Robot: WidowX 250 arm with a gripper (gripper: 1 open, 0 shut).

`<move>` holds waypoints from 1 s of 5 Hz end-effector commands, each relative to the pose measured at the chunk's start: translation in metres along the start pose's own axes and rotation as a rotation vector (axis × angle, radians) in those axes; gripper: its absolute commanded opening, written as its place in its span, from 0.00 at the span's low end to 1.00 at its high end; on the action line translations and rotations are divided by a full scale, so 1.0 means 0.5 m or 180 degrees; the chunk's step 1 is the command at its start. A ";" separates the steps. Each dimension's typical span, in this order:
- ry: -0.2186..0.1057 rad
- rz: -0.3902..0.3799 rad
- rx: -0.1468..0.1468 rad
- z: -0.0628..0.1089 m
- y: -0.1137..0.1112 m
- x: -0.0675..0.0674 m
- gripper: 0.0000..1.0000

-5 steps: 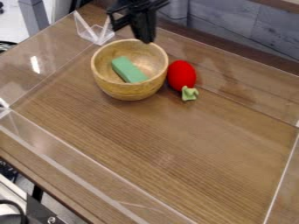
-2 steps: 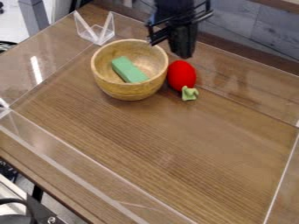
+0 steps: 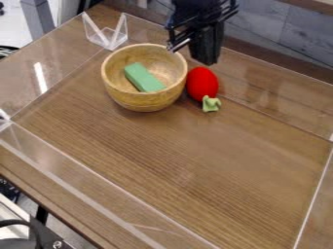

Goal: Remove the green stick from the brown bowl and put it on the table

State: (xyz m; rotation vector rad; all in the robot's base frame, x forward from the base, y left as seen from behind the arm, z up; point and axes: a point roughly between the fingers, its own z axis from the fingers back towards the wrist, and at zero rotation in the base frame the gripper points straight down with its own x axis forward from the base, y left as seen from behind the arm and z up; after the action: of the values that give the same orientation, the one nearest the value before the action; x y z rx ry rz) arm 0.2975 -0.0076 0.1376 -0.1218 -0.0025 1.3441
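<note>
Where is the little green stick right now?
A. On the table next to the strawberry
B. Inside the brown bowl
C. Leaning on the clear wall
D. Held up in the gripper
B. The green stick lies inside the brown bowl, while the gripper hangs open and empty above the red strawberry toy.

clear acrylic walls [image 3: 39,73] with bright glare, grey planked wall [image 3: 279,29] behind, dark clutter lower left

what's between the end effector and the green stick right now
In the camera view, only the brown bowl's rim and inner wall lie between the end effector and the green stick.
</note>
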 end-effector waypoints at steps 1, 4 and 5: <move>-0.0083 0.0157 -0.0159 0.025 -0.004 -0.006 0.00; -0.0125 0.0214 -0.0097 -0.065 0.033 -0.045 0.00; -0.0133 0.0199 -0.0076 -0.085 0.031 -0.105 0.00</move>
State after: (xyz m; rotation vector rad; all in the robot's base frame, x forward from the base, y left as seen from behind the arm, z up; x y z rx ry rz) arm 0.2702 -0.0616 0.0909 -0.0960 -0.0269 1.3983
